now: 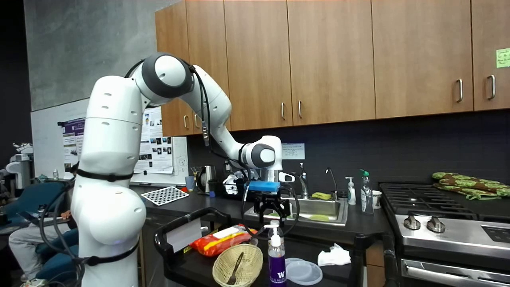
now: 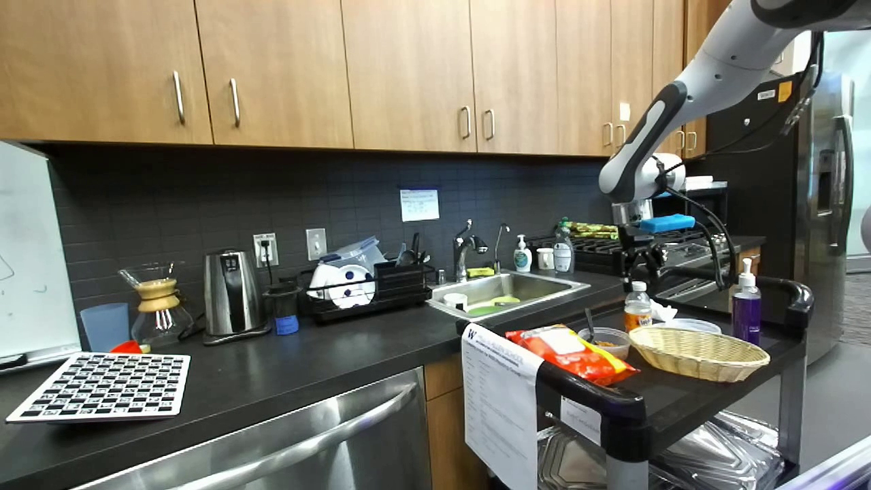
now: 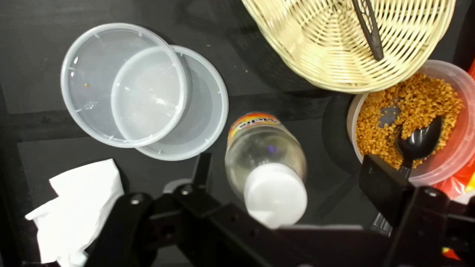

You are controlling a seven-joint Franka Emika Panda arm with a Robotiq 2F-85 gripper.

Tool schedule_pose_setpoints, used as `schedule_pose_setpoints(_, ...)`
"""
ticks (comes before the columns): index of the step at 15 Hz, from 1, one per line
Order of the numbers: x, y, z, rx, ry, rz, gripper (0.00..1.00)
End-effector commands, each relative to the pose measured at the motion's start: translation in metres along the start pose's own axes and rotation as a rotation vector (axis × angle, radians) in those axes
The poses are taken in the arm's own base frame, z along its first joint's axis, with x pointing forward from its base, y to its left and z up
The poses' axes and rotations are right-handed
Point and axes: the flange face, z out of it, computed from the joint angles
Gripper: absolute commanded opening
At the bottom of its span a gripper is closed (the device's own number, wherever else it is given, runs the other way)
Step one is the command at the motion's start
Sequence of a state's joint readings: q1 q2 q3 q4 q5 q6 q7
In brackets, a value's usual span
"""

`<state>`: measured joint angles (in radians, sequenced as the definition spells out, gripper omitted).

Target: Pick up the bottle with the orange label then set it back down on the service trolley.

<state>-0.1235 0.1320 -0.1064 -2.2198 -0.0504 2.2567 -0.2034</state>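
The bottle with the orange label (image 3: 263, 152) stands upright on the desk (image 3: 33, 89), beneath the pincer (image 3: 287, 174); in the wrist view its white cap (image 3: 275, 196) shows between the fingers (image 3: 384, 185), nearer one of them. The pincer is spread wide and has hold of nothing. Just beside the bottle lie two overlapping translucent lids (image 3: 144, 92), with crumpled white paper (image 3: 83, 207) near them. Opposite sit a woven basket (image 3: 326, 44) and a tub (image 3: 460, 148) of brown crumbs (image 3: 434, 94) holding a black spoon (image 3: 419, 142).

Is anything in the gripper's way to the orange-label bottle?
In the wrist view, nothing visible stands between the open gripper and the orange-labelled bottle; the plastic lids and black spoon lie to either side.
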Motion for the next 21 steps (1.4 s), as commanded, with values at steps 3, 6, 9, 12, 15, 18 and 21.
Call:
schedule_pose_setpoints(3, 0.007, 0.007, 0.004, -0.006, 0.019, 0.007, 0.68)
schedule_pose_setpoints(6, 0.010, 0.007, 0.003, -0.010, 0.027, 0.008, 0.45)
schedule_pose_setpoints(9, 0.011, 0.006, -0.002, -0.017, 0.037, 0.006, 0.20)
schedule_pose_setpoints(12, 0.014, 0.007, -0.010, -0.022, 0.050, 0.008, 0.15)
schedule_pose_setpoints(15, 0.013, 0.006, -0.012, -0.024, 0.049, 0.009, 0.15)
schedule_pose_setpoints(18, 0.007, 0.003, -0.017, -0.024, 0.040, 0.013, 0.15)
schedule_pose_setpoints(21, 0.003, 0.000, -0.024, -0.031, 0.041, 0.001, 0.15)
